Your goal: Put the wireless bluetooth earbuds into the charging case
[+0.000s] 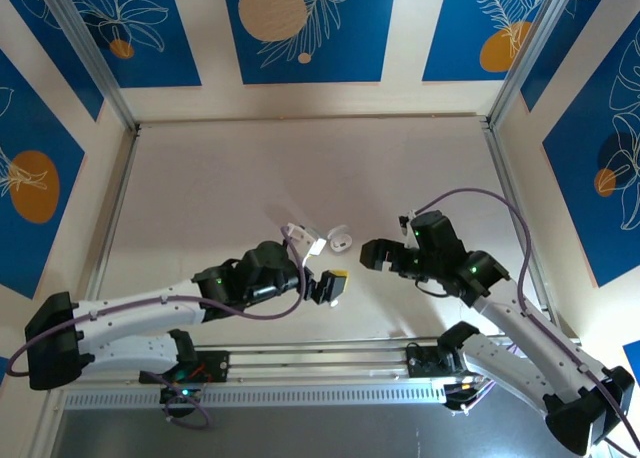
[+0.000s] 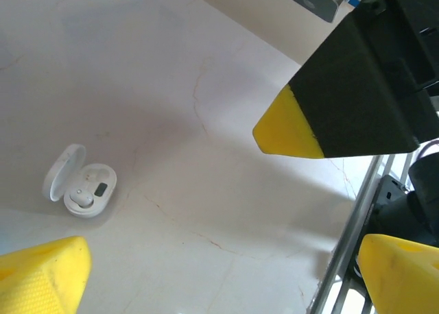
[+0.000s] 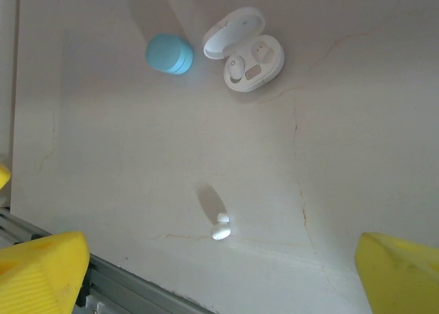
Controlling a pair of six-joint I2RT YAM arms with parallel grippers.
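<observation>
Both of my pincers hang above the table (image 1: 300,168) with their jaws wide apart and nothing in them: the left pincer (image 1: 335,286) and the right pincer (image 1: 372,255) face each other.

The step in hand is, by my judgement, the pick-up of the loose white earbud (image 3: 220,228). It lies bare on the table close to the near rail (image 3: 130,283), roughly centred between my right fingertips (image 3: 48,269) and well apart from the white case (image 3: 245,50).

That case stands with its lid swung back. One earbud (image 3: 236,67) sits in one well, and the other well looks vacant. Beside it rests a light-blue case (image 3: 169,53), shut, so its contents are hidden.

The next move calls for a straight descent, a gentle pinch on a tiny rounded thing, then a carry to the vacant well.
</observation>
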